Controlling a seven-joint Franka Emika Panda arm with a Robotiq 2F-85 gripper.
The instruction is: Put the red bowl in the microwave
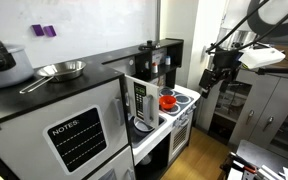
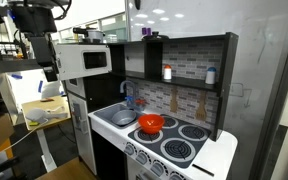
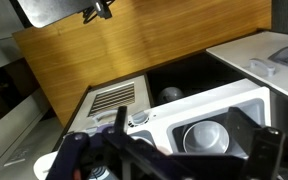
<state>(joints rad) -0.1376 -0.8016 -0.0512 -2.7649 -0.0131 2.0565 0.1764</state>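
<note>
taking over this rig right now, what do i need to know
Gripper: open, empty, up in the air beside the toy kitchen, touching nothing.
Red bowl: upright on the toy stove, not grasped.
Microwave: above the sink of the toy kitchen, off to the side of the stove. Its door is open.
Done: nothing yet.
Left: go down to the bowl, grip it, carry it across and set it inside the microwave.
</note>
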